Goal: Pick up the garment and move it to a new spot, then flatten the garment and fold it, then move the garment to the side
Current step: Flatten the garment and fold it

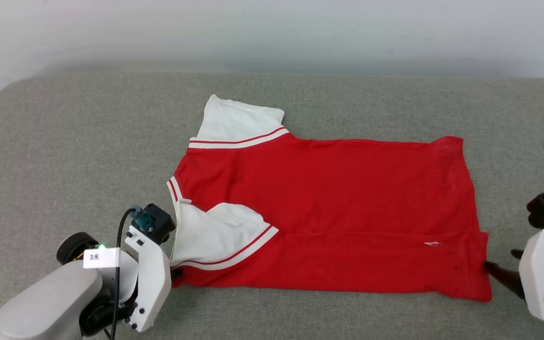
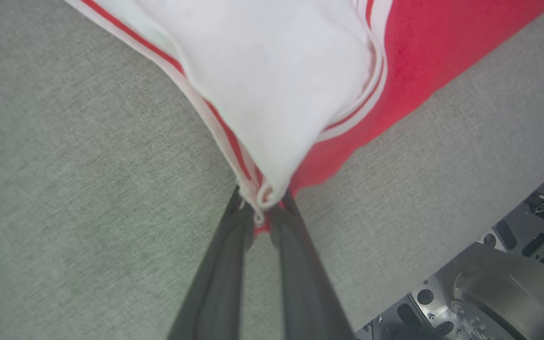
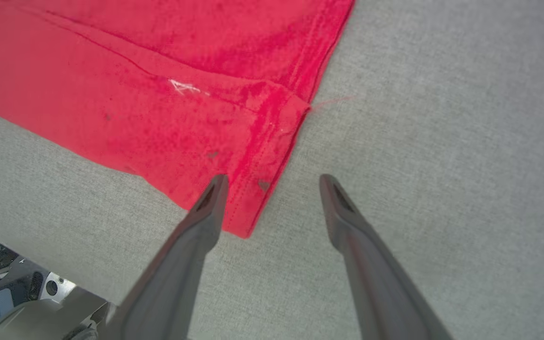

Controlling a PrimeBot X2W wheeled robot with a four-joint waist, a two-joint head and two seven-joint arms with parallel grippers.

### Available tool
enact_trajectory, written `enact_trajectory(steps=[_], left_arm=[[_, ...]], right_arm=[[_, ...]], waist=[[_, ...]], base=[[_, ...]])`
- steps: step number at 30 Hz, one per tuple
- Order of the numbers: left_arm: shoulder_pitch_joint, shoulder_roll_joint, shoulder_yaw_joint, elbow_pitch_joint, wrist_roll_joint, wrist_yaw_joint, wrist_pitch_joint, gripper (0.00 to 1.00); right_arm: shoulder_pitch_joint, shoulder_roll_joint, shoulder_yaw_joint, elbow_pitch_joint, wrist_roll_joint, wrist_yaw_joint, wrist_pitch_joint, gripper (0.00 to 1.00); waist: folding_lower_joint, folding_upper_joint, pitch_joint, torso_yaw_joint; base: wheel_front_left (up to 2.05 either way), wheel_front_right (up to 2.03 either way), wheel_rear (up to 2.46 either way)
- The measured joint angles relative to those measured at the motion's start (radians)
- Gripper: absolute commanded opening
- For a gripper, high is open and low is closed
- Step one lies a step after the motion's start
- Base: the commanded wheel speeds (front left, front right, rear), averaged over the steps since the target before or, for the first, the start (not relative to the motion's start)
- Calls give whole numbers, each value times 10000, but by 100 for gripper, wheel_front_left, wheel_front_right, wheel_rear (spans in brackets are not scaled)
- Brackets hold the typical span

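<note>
Garment [image 1: 338,198] corner clamped in left hand [image 2: 263,204], fingertips [image 2: 237,215] partly cloth-hidden; right hand [image 3: 274,180] apart at hem.

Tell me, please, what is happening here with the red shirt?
A two-armed robot is handling a red shirt spread on a grey cushion. The left gripper has its jaws shut on the corner by the white sleeve. The right gripper, jaws open, sits at the hem corner, not yet gripping.

The garment [image 1: 338,203] is soft, matt knit cloth. The grey cushion [image 1: 64,141] under it is coarse woven fabric. The right gripper [image 3: 273,179] looks smooth, matt plastic.
</note>
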Motion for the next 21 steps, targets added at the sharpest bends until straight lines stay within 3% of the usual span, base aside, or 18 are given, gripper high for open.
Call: enact_trajectory(steps=[10, 18, 19, 20, 21], left_arm=[[-267, -148, 0, -8, 178, 0, -288, 0], [-434, -226, -69, 107, 272, 0, -437, 0], [-442, -230, -79, 130, 272, 0, -453, 0], [-444, -232, -86, 151, 270, 0, -479, 0], [-444, -230, -96, 173, 268, 0, -499, 0]], right_arm=[[-151, 654, 316, 1089, -50, 0, -2, 100], [-238, 698, 1011, 1975, -96, -2, -491, 100], [-273, 694, 1106, 2040, -36, -2, -562, 67], [-304, 681, 1206, 2079, -10, -4, -633, 23], [-321, 662, 1294, 2123, 40, -6, -771, 0]], waist=[[0, 0, 547, 222], [0, 0, 896, 320], [-1, 0, 898, 316], [0, 0, 893, 305], [-1, 0, 882, 290]], base=[[0, 0, 0], [0, 0, 0], [0, 0, 0], [0, 0, 0], [0, 0, 0]])
